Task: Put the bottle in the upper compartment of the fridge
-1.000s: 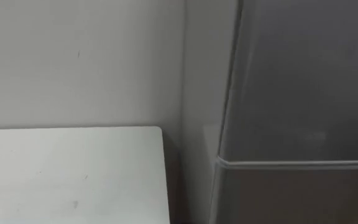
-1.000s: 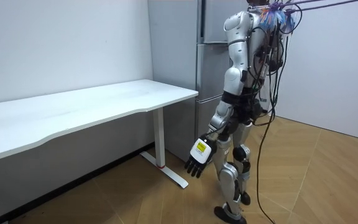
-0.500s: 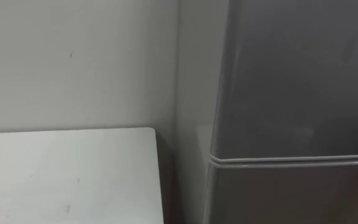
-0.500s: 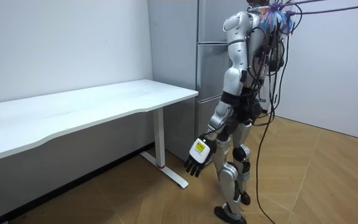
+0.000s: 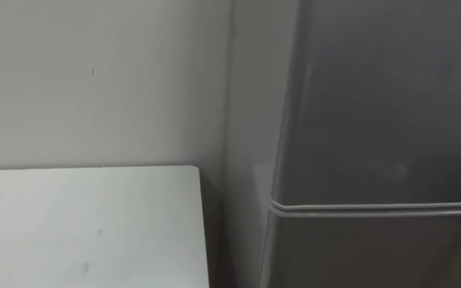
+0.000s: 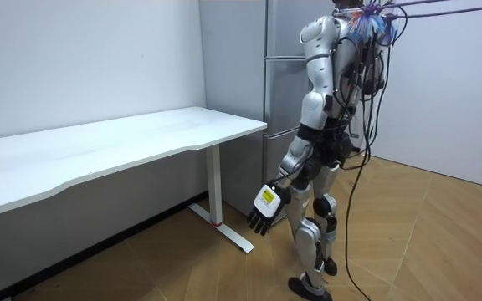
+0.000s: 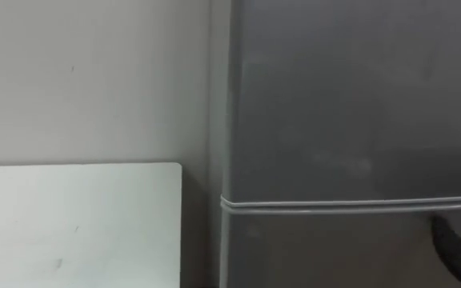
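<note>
The robot stands upright on the wooden floor (image 6: 408, 242), close before the grey fridge (image 6: 279, 92) at 12 o'clock. A white surface (image 6: 124, 142) stretches away toward 9 o'clock. The left hand (image 6: 262, 211) hangs low near 6 o'clock, fingers loosely spread and holding nothing.

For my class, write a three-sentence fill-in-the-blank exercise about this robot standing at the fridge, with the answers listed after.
1. The upper door of the grey fridge is ___.
2. To the robot's left of the fridge stands a table with a ___ top.
3. The robot's left hand hangs open by its leg and holds ___.

Missing words: closed; white; nothing.
</note>
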Available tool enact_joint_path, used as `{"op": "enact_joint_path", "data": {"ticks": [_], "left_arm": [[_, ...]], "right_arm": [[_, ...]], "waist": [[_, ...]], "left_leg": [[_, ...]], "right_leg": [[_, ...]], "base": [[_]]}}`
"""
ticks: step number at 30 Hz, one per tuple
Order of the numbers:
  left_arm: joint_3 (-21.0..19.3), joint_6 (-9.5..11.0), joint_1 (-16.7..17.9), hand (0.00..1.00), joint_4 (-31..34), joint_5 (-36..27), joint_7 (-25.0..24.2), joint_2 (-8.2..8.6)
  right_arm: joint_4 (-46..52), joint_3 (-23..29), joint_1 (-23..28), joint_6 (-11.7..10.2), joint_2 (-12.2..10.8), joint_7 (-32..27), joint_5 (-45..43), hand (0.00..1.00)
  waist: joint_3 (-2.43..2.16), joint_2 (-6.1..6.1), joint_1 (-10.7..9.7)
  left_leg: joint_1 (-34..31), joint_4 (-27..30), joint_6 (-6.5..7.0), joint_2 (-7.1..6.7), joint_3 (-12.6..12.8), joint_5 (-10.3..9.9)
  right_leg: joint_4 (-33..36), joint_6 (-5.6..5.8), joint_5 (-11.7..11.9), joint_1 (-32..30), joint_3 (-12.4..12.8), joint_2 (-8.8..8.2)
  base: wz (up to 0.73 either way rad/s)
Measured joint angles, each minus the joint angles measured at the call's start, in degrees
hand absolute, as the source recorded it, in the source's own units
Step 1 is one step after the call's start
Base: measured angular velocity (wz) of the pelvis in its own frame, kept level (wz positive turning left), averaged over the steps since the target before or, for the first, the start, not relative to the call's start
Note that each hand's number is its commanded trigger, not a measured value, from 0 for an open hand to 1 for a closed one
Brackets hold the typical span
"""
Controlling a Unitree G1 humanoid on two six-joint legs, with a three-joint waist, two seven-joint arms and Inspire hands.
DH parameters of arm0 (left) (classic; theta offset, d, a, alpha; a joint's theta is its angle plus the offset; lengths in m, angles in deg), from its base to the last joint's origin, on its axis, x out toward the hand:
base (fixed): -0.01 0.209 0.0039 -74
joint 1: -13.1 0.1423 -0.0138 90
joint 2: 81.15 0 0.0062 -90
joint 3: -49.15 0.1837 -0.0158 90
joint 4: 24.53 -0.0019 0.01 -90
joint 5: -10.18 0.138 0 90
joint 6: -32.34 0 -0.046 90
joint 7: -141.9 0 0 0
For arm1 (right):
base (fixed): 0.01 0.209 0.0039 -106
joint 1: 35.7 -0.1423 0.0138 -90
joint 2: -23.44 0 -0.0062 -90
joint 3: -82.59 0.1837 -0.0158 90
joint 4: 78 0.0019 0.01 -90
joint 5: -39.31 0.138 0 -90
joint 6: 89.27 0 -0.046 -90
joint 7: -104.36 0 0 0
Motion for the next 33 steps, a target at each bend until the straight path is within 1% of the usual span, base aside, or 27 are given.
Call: {"op": "enact_joint_path", "data": {"ticks": [2, 7, 10, 12, 14, 16, 18, 21, 24, 27, 29, 30, 33], "left_arm": [[0.0, 0.0, 0.2, 0.0, 0.2, 0.0, 0.1, 0.0], [-1.5, 0.0, 0.4, 0.0, 1.6, 0.0, 0.6, -0.08], [-2.5, 0.0, 0.4, 0.0, 1.9, 0.0, 0.7, -0.16], [-3.1, 0.0, 0.5, 0.0, 1.9, 0.0, 0.7, -0.2], [-3.1, 0.0, 0.6, 0.0, 1.9, 0.0, 0.7, -0.15], [-4.1, 0.1, 0.6, 0.0, 1.8, 0.7, 0.7, 0.06], [-5.6, 0.1, 0.8, 0.0, 1.9, 1.1, 0.9, 0.03], [-5.5, 0.1, 2.0, 0.0, 2.3, 1.1, 1.6, 0.04], [-5.5, 0.0, 2.1, 0.0, 2.4, 1.1, 1.8, 0.07], [-5.6, -0.1, 2.3, 0.0, 3.5, 1.0, 1.8, 0.07], [-5.7, -0.1, 2.5, 0.0, 4.6, 0.6, 1.8, 0.05], [-5.8, -0.1, 2.8, 0.0, 5.1, 0.5, 1.8, 0.06], [-5.8, -0.3, 3.8, 0.0, 6.4, 0.4, 1.8, 0.07]], "right_arm": [[0.0, 0.4, 0.3, 0.5, 0.0, -0.1, 0.0, 0.0], [0.0, 1.6, 0.3, 0.7, 0.2, -0.7, 0.4, 0.0], [-0.4, 3.2, 0.3, 0.7, 0.8, -1.2, 2.7, 0.0], [-2.1, 4.5, 0.3, 0.8, 0.8, -2.6, 4.3, 0.0], [-2.8, 5.5, 0.3, 0.9, 0.8, -3.7, 5.4, 0.0], [-3.1, 7.2, 0.3, 0.8, 0.8, -4.3, 5.4, 0.0], [-4.1, 9.6, 0.3, 0.8, 0.8, -4.7, 5.6, 0.0], [-4.7, 11.0, 0.4, 0.7, 0.8, -6.5, 8.8, 0.0], [-7.6, 12.5, 0.8, 0.9, 0.8, -8.3, 12.6, 0.0], [-9.7, 12.9, 2.0, 0.9, 0.7, -8.7, 17.1, 0.0], [-11.3, 12.9, 3.3, 1.0, 0.7, -8.8, 19.7, 0.0], [-12.1, 12.9, 3.9, 1.4, 0.7, -9.0, 21.3, 0.0], [-16.1, 12.9, 4.0, 1.5, 0.6, -9.4, 23.3, 0.0]], "waist": [[0.03, -0.06, 0.0], [0.15, -0.25, 0.2], [0.24, -0.31, 0.3], [0.37, -0.49, 0.3], [0.4, -0.56, 0.2], [0.46, -0.36, 0.0], [0.45, -0.4, -0.2], [0.44, -0.33, -1.4], [0.39, -0.26, -1.6], [0.15, -0.33, -1.9], [0.11, -0.27, -2.1], [0.11, -0.28, -2.3], [0.1, -0.33, -3.0]], "left_leg": [[0.0, 0.0, 0.0, -0.01, 0.0, 0.0], [0.0, -0.2, 0.0, -0.01, 0.0, 0.0], [0.0, -0.4, 0.01, -0.03, -0.1, 0.0], [0.1, -0.3, 0.01, -0.03, -0.1, 0.0], [0.1, -0.4, 0.01, -0.08, -0.1, 0.0], [0.0, -0.4, 0.02, -0.13, -0.2, 0.0], [0.0, -0.5, 0.03, -0.15, -0.2, 0.0], [-0.2, -0.4, 0.02, -0.16, -0.5, 0.0], [-0.4, -0.4, 0.03, -0.17, -0.6, 0.0], [-0.6, -0.4, 0.04, -0.27, -0.7, 0.0], [-0.6, -0.3, 0.06, -0.33, -1.3, 0.0], [-0.4, -0.3, 0.06, -0.35, -1.5, 0.0], [-0.5, -0.3, 0.07, -0.34, -1.5, 0.0]], "right_leg": [[0.0, 0.0, 0.0, -0.1, 0.0, -0.02], [0.2, 0.07, -0.1, -0.1, 0.0, -0.04], [0.1, 0.07, -0.1, 0.0, -0.3, -0.11], [0.1, 0.08, -0.1, 0.0, -0.5, -0.17], [0.1, 0.08, -0.1, 0.0, -0.5, -0.22], [0.0, 0.1, -0.1, 0.1, -0.5, -0.25], [-0.1, 0.12, -0.1, 0.0, -0.5, -0.21], [-0.3, 0.14, -0.1, 0.1, -0.8, -0.22], [-0.3, 0.2, -0.2, -0.1, -0.9, -0.24], [0.1, 0.28, -0.3, -0.5, -0.9, -0.43], [0.0, 0.35, -0.3, -0.2, -1.0, -0.55], [-0.1, 0.41, -0.4, 0.0, -1.1, -0.55], [-0.2, 0.41, -0.5, 0.3, -1.1, -0.54]], "base": [[0.0], [0.0], [0.03], [0.0], [0.0], [0.0], [0.0], [0.05], [0.0], [0.01], [0.12], [0.11], [0.02]]}}
